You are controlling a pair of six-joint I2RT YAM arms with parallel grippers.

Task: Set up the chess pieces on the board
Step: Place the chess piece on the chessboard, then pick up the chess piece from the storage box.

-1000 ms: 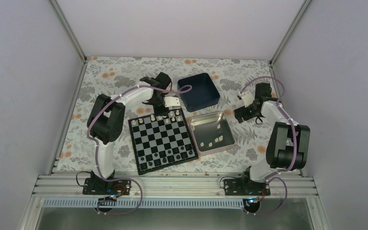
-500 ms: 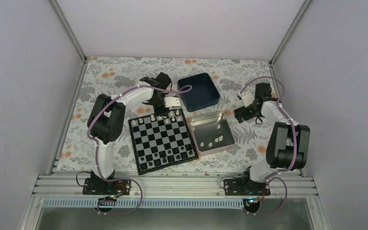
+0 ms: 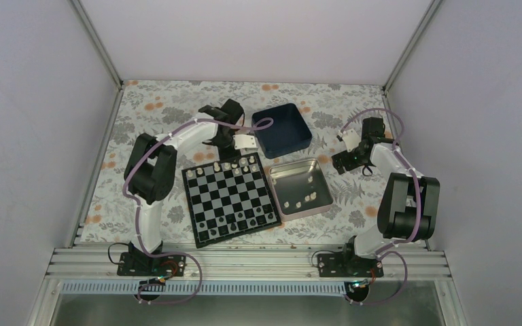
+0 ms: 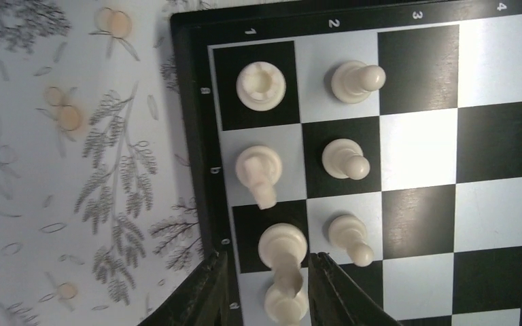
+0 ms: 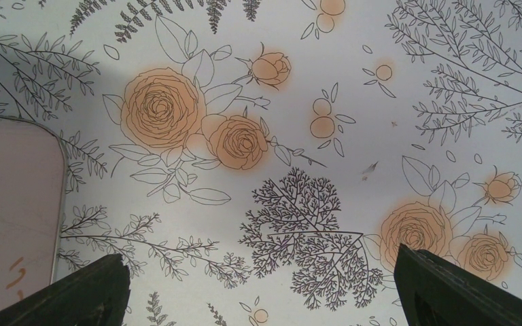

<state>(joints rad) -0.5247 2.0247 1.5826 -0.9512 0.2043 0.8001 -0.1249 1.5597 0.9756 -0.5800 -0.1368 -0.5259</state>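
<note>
The left jaws stand released. Their two dark fingers (image 4: pixel 204 295) are parted at the bottom of the left wrist view, with a clear gap on either side of what lies between them. The chess pieces (image 4: pixel 282 244) are cream-white and sit on the board (image 4: pixel 421 136). One is between the fingers and another is just ahead of the tips, and no finger touches either. Ahead of the jaws the pieces run in two files along the board's edge squares. The rook (image 4: pixel 261 85) is on the corner square, farthest from the jaws, and three pawns (image 4: pixel 346 157) form the file to the right. To the left of the jaws the board's black border meets the flowered surface (image 4: pixel 75 170).

In the top view the left jaws hang over the far edge of the board, where the cream row stands. The black pieces (image 3: pixel 234 221) line the opposite edge, well apart from the jaws. The dark blue box (image 3: pixel 282 129) sits just to the right of the jaws.

The right jaws are spread wide — one finger in each lower corner of the right wrist view — over bare flowered surface. A corner of the silver tin (image 5: pixel 13 224) shows to their left. In the top view a few cream pieces lie in that tin, between the board and the right jaws.
</note>
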